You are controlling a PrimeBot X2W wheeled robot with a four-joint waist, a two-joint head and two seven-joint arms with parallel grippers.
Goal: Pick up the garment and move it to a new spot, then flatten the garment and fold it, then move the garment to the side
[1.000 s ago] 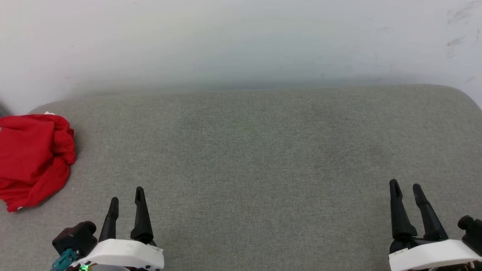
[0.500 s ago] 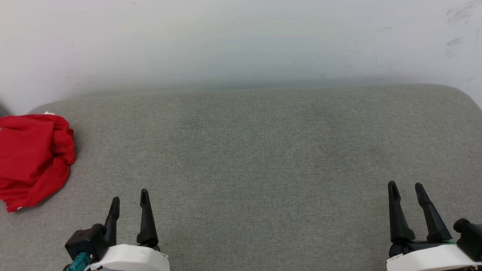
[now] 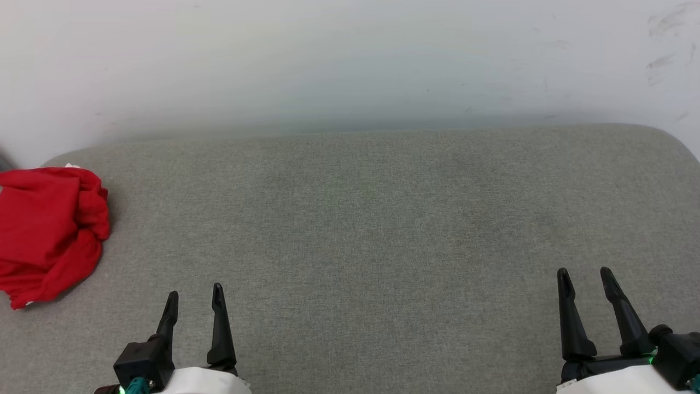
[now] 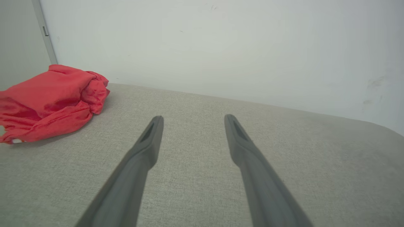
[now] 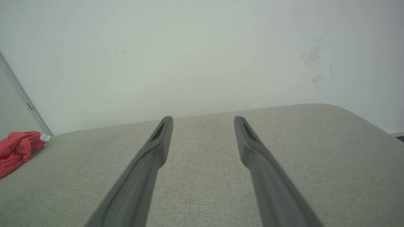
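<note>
The garment point(image 3: 46, 232) is a bunched red heap with a bit of white at its edge, lying at the far left of the grey fabric surface point(image 3: 361, 230). It also appears at the upper left in the left wrist view, garment point(image 4: 50, 102), and small at the left edge in the right wrist view, garment point(image 5: 17, 151). My left gripper point(image 3: 195, 293) stands open at the lower left, well to the right of the heap and apart from it. At the lower right my right gripper point(image 3: 584, 273) is open too. Nothing sits between either pair of fingers.
A pale wall point(image 3: 350, 60) rises right behind the grey surface. The surface rounds off at its far right corner point(image 3: 670, 139). A narrow frame edge point(image 4: 44, 31) stands in the corner behind the garment.
Both grippers have drawn back toward the bottom of the head view, the left one also shifting a little right. The garment has not moved.
</note>
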